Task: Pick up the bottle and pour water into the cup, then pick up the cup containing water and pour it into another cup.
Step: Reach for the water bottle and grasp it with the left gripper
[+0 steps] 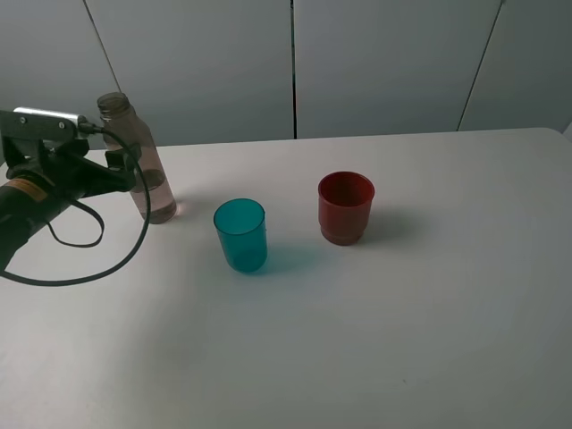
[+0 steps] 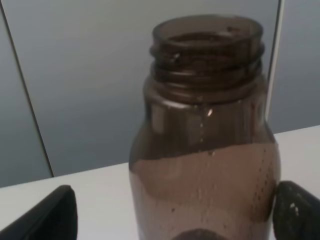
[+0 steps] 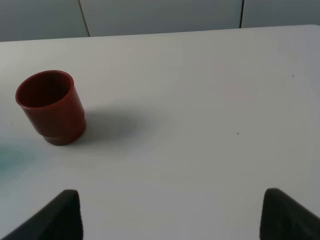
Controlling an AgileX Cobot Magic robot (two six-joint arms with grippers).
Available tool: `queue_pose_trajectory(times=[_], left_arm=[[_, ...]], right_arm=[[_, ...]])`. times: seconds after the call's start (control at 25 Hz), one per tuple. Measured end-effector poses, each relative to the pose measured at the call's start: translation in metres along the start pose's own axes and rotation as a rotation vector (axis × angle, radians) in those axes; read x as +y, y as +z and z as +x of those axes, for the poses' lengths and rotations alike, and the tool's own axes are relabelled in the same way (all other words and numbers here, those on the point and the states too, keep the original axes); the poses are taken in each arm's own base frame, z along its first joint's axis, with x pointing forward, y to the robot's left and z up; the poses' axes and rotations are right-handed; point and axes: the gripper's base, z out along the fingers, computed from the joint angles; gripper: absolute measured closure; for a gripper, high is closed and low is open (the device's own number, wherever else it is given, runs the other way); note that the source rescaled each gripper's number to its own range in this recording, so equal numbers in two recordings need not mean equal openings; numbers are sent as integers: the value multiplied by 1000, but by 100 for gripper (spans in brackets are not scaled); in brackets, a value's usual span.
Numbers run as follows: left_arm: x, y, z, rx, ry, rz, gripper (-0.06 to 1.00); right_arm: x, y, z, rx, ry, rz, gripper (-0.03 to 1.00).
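Observation:
The bottle [image 1: 143, 170] stands upright at the table's back left, uncapped, with some water in its lower part. My left gripper [image 1: 123, 175] is open, one finger on each side of the bottle's body. In the left wrist view the bottle [image 2: 205, 150] fills the space inside the left gripper [image 2: 172, 215]; a gap shows beside one finger. The teal cup [image 1: 240, 234] stands to the right of the bottle. The red cup [image 1: 345, 207] stands further right. My right gripper [image 3: 172, 215] is open over bare table, near the red cup [image 3: 50, 107], and holds nothing.
The white table [image 1: 402, 340] ends at a grey panelled wall [image 1: 375, 63]. A black cable [image 1: 89, 259] loops down from the left arm over the table in front of the bottle.

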Motion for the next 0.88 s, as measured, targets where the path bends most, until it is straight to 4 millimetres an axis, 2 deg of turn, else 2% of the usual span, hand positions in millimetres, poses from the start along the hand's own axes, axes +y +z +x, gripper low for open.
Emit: queue_pose_trajectory(times=[0.28, 0.88], left_arm=[[-1, 21, 8, -2, 12, 30, -6], [-5, 49, 31, 11, 28, 84, -6]], right_arm=[[0, 0, 0, 0, 0, 0, -3], [0, 0, 0, 0, 0, 0, -3]])
